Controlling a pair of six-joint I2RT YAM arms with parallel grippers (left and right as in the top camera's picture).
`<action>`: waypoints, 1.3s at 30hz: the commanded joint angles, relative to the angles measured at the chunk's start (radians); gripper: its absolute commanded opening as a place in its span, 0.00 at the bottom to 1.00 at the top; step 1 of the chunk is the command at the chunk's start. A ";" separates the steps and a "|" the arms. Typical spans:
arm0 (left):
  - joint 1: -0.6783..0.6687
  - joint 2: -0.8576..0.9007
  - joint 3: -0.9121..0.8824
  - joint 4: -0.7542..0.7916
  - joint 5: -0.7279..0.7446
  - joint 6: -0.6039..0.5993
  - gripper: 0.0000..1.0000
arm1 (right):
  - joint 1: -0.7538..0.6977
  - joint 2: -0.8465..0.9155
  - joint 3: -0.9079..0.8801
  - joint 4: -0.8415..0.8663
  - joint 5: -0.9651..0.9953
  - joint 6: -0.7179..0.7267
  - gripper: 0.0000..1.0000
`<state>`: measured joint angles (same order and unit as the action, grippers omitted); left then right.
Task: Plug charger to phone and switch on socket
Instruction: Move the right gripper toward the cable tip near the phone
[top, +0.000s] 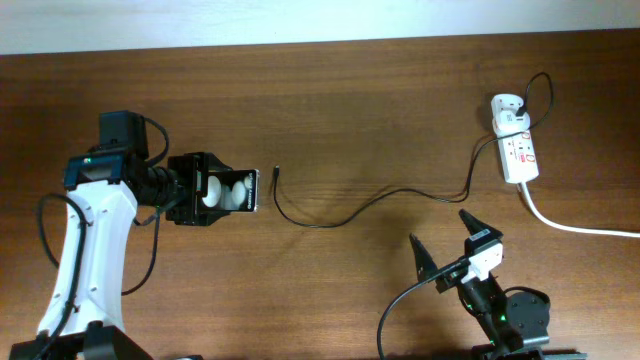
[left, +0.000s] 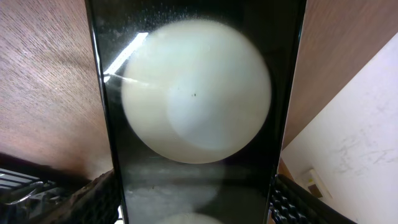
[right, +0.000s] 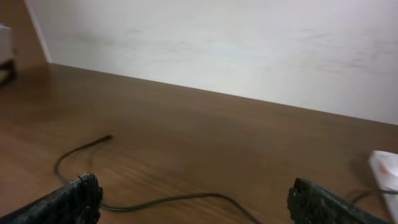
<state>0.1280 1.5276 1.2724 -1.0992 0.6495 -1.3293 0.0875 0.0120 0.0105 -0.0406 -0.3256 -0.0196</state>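
Note:
My left gripper (top: 205, 190) is shut on the black phone (top: 232, 191), whose two white discs face up; its free end points right. In the left wrist view the phone (left: 196, 124) fills the frame between my fingers. The charger's black cable (top: 370, 203) runs from its plug tip (top: 276, 172), just right of the phone, across the table to the white adapter (top: 508, 110) on the socket, a white power strip (top: 519, 150). My right gripper (top: 440, 240) is open and empty near the front edge; its wrist view shows the cable (right: 168, 200) between its fingers (right: 193, 202).
The power strip's thick white cord (top: 570, 222) trails off to the right edge. A white wall (right: 249, 43) stands beyond the table's far edge. Bare wooden table (top: 350, 110) lies between the phone and the strip.

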 joint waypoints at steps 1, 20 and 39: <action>-0.002 -0.034 -0.002 0.002 0.007 -0.010 0.09 | -0.003 -0.004 0.019 0.003 -0.091 0.092 0.99; -0.002 -0.034 -0.002 0.002 0.006 -0.010 0.09 | -0.004 0.923 0.793 -0.367 -0.586 0.088 0.99; -0.101 -0.034 -0.002 0.006 -0.173 -0.041 0.10 | 0.251 1.326 0.826 -0.013 -0.392 0.653 0.94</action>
<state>0.0437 1.5238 1.2694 -1.0958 0.5159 -1.3479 0.3134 1.3365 0.8192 -0.0631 -0.8108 0.5533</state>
